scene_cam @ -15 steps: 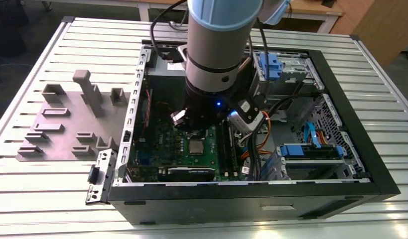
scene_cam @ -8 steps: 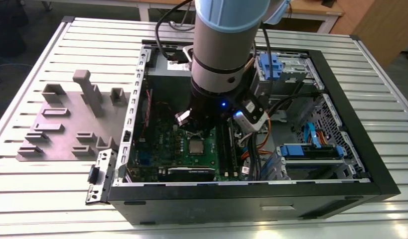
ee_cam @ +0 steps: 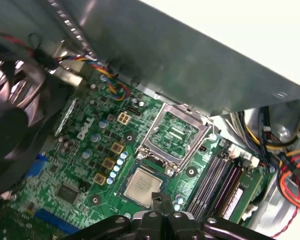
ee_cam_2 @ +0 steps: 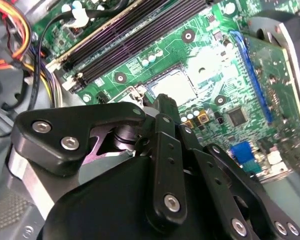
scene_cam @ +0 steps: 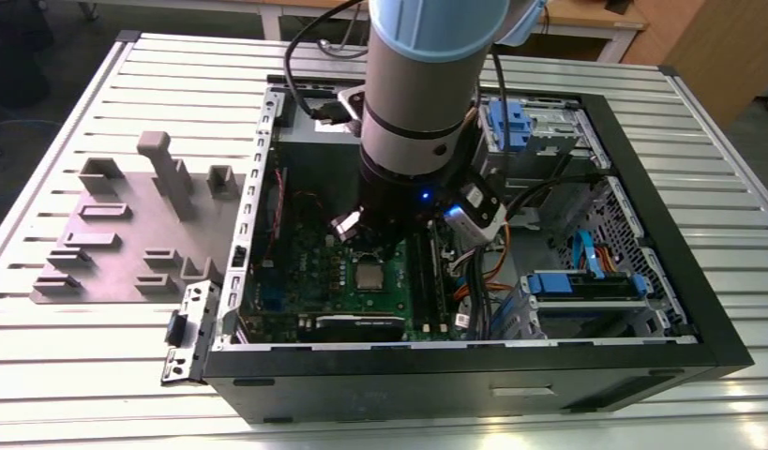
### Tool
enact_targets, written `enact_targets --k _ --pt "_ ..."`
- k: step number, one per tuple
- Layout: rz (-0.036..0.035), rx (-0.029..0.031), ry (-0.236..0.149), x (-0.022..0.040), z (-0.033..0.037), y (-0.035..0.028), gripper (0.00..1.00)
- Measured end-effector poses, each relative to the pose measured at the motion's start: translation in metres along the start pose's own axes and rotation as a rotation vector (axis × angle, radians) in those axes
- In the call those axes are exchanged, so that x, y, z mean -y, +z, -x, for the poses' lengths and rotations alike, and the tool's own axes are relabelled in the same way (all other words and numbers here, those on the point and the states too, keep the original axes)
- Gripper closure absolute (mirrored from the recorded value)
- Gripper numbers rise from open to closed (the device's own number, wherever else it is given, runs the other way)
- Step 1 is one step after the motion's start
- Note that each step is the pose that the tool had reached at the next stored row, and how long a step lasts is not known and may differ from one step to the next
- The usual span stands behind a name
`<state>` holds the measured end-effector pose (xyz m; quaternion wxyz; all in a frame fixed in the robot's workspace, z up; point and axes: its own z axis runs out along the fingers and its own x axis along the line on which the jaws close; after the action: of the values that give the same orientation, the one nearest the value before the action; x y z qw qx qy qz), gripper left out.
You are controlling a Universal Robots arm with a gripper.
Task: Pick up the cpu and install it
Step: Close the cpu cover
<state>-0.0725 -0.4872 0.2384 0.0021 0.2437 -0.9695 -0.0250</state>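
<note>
Cpu (ee_cam: 142,186) flat in socket, hinged frame (ee_cam: 172,134) raised beside it. Gripper (ee_cam: 161,202) over cpu's edge, jaws pressed together, empty; memory slots (ee_cam: 215,182) close alongside.

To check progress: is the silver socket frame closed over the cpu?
No; in the first wrist view the socket frame stands flipped open beside the cpu, whose metal top lies uncovered.

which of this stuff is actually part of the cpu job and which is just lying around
Part of the job:
green motherboard
small square silvery-grey cpu chip, lying on it
silver metal socket frame, flipped open
black tool

Just lying about:
grey plastic holder blocks
blue plastic drive brackets
orange and yellow cables
</note>
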Motion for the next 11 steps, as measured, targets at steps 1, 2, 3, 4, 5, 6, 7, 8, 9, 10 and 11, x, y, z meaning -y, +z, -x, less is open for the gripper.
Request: enact_targets --k 1,2,3,4,5,6,7,8,9,10,11 --pt "0.0002 -0.0009 -0.018 0.0000 0.0000 0.0000 0.89" --pt "0.0003 -0.0018 -0.036 0.0000 0.0000 0.0001 0.89" --pt "0.0004 -0.0027 -0.054 0.0000 0.0000 0.0001 0.89" --pt "0.0005 -0.0036 -0.072 0.0000 0.0000 0.0001 0.89" --pt "0.0007 -0.0045 -0.089 0.0000 0.0000 0.0001 0.89" --pt "0.0008 -0.0053 -0.107 0.0000 0.0000 0.0002 0.89" --pt "0.0010 -0.0063 -0.127 0.0000 0.0000 0.0002 0.89" --pt "0.0012 -0.0072 -0.144 0.0000 0.0000 0.0003 0.89" --pt "0.0013 -0.0080 -0.162 0.0000 0.0000 0.0003 0.89" --pt "0.0015 -0.0088 -0.178 0.0000 0.0000 0.0003 0.89" --pt "0.0015 -0.0094 -0.192 0.0000 0.0000 0.0004 0.89"
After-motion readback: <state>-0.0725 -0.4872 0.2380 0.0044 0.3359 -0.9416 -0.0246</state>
